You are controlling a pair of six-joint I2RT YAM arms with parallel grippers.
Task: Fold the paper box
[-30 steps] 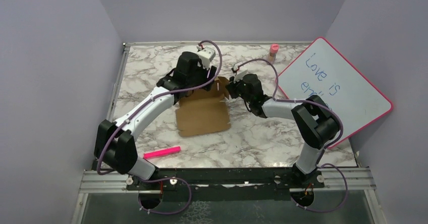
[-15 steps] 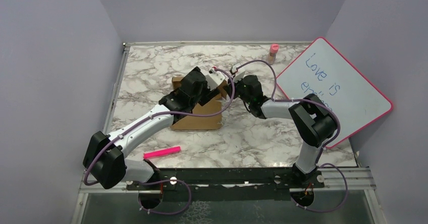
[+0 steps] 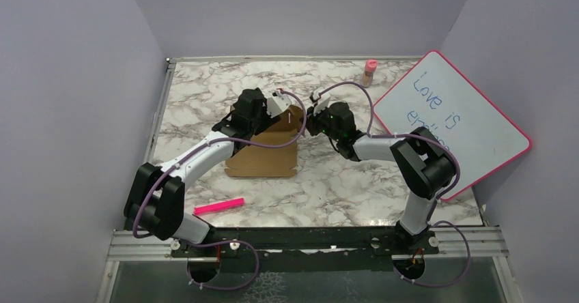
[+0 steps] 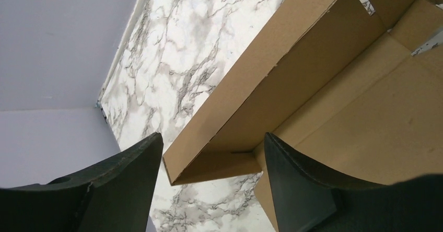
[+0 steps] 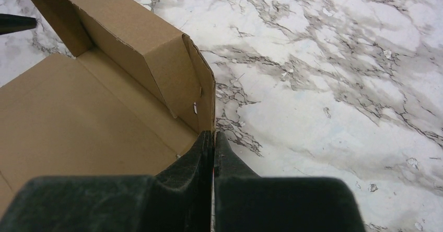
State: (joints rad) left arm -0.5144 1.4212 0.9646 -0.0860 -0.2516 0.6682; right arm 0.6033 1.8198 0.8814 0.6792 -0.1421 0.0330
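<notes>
The brown paper box (image 3: 263,158) lies open on the marble table, its far wall folded upright. My left gripper (image 3: 256,117) hovers at the box's far-left corner. In the left wrist view the left gripper (image 4: 209,156) is open, and the box's raised far wall and corner tab (image 4: 292,80) lie between its fingers without touching them. My right gripper (image 3: 309,121) is at the box's far-right corner. In the right wrist view the right gripper (image 5: 213,136) is shut on the upright edge of the box's right side wall (image 5: 201,93).
A pink marker (image 3: 219,206) lies near the front left. A pink-capped bottle (image 3: 370,71) stands at the back right. A pink-framed whiteboard (image 3: 454,119) leans at the right. Purple walls close in the table on three sides.
My left arm moved a little left and down to the far-left corner. The box slid slightly left and its far wall now stands up. The right gripper kept its hold.
</notes>
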